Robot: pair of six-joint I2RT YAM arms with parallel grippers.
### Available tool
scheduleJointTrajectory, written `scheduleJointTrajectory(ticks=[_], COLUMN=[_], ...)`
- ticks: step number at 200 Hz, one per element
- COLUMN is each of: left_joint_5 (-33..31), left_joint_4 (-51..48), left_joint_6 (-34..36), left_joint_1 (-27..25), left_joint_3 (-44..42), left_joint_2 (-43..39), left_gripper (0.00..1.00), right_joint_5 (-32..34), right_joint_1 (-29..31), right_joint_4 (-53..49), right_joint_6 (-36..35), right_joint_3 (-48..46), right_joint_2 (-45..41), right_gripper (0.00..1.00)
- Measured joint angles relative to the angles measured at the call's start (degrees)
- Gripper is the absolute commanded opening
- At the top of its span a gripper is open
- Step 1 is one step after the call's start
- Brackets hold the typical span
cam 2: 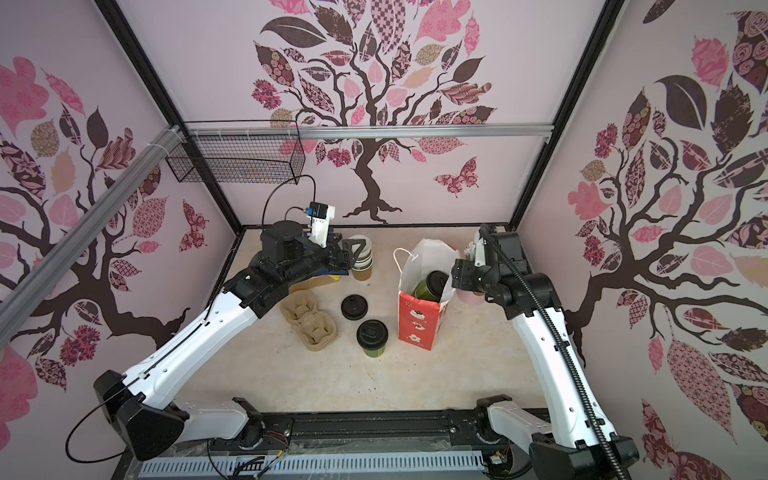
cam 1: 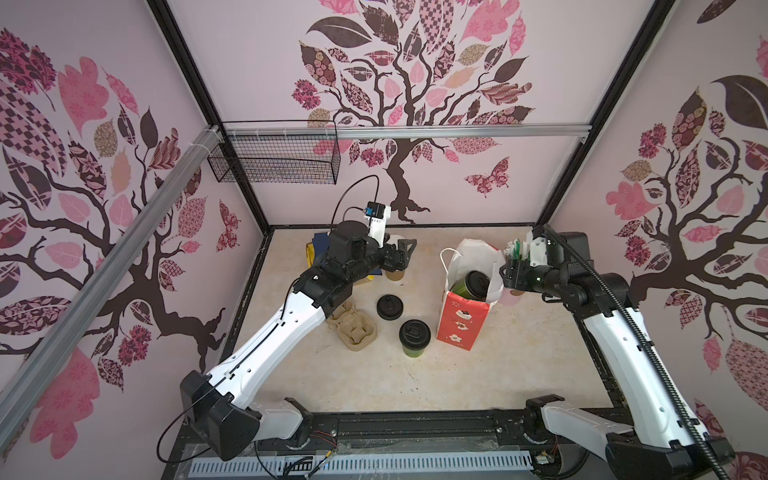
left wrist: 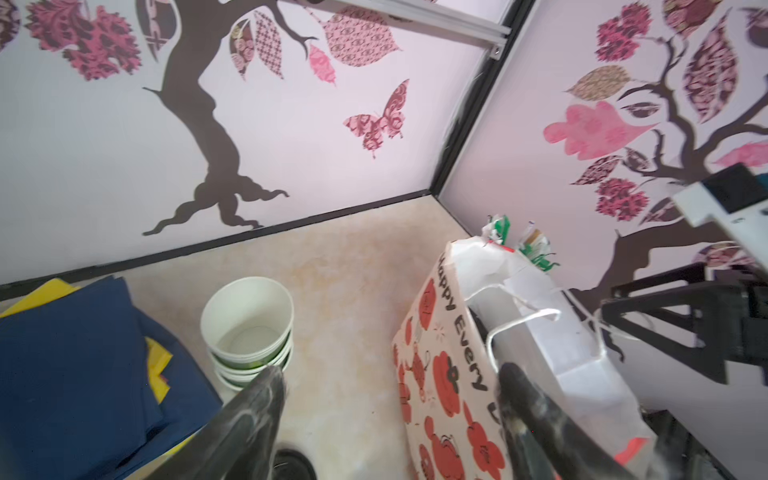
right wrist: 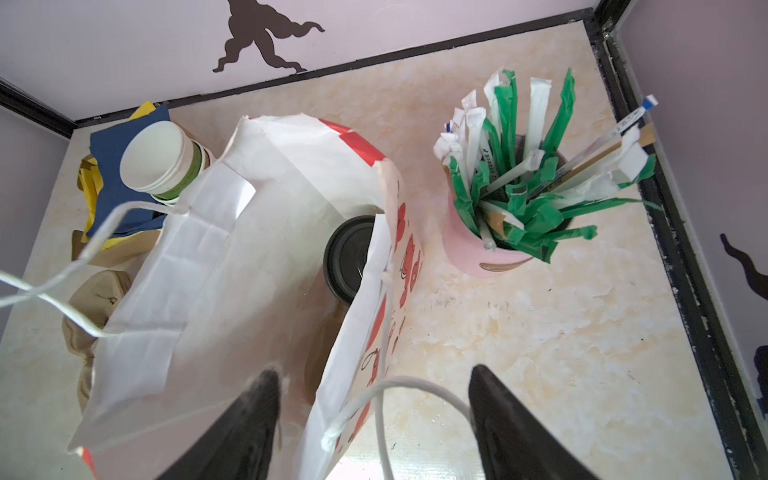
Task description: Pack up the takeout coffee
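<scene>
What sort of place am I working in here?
Likely a mock café takeout counter inside a robot test cell: stacked paper cups, a pulp cup carrier and a pink cup of wrapped sticks on a tabletop boxed in by tree-decal walls.

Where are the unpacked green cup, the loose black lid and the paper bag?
unpacked green cup [cam 1: 414, 333], in a top view, on its lid
loose black lid [cam 1: 390, 306], in a top view, its centre
paper bag [cam 1: 457, 323], in a top view, red front panel
</scene>
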Motion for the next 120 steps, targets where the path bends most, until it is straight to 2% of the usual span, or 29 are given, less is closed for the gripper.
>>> scheduleJointTrajectory(ticks=[55, 90, 120], left_joint_5=[-8.9, -11.8, -13.5], left_joint_4=[1.9, 0.7, -2.4], left_joint_6=[-0.1, -1.9, -3.6], left_joint_1=[2.9, 3.8, 3.8], left_joint_3=[-1.2, -2.6, -4.6], left_joint_2=[-0.2, -1.0, -5.4], left_gripper=[0.83, 0.84, 0.84], right_joint_5=[-6.0, -7.1, -7.4], right_joint_1=[1.4, 10.7, 17.4], right_joint_4=[-0.7, -2.8, -4.5], right_joint_6=[-3.6, -4.9, -4.5], right_joint_3=[7.2, 13.9, 15.6], right_joint_2=[2.5, 7.2, 8.2], right_gripper=[0.72, 0.71, 0.7])
